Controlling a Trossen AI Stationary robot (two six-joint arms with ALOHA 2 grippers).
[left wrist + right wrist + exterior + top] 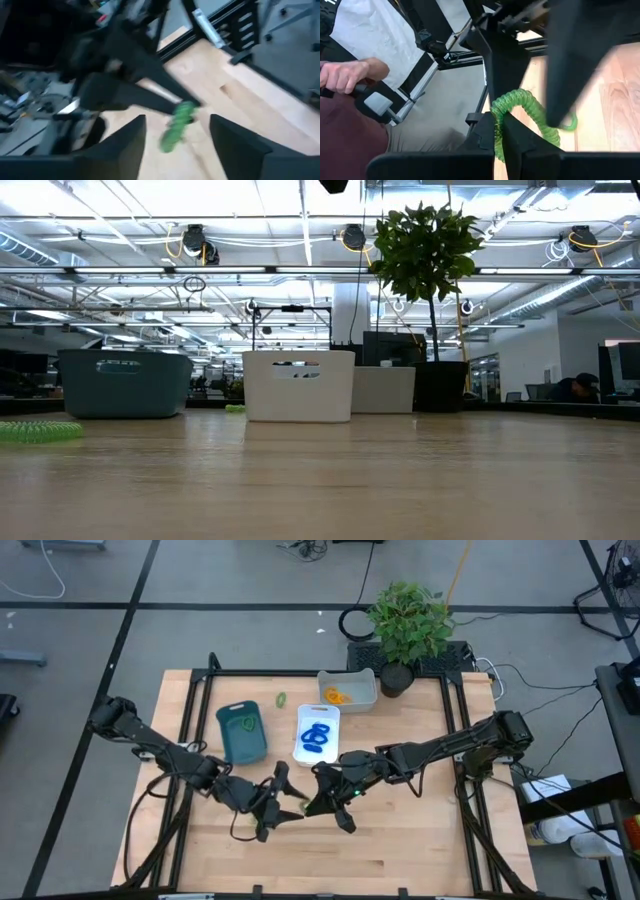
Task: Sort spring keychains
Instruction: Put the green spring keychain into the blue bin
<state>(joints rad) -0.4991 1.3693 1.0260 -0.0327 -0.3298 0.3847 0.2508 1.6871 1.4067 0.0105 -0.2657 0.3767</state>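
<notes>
Grippers meet mid-tabletop, toward front edge. Right gripper (499, 131) clamped on green coiled plastic spring keychain (520, 107). Left gripper (176, 131) spread wide, facing same coil. Judgement: hand coil over to left gripper, let that carry it to teal plastic tray (241, 732), release low inside.

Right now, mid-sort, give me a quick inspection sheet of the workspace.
Surface: wooden table, bare in front.
Job's things: blue keychains in white tray; orange one in grey tray; teal tray; loose green keychain behind it.
Clutter: potted plant.
Grippers: right gripper shut on a green keychain; left gripper open beside it.
Cables: on floor.
Surroundings: person's hand.
</notes>
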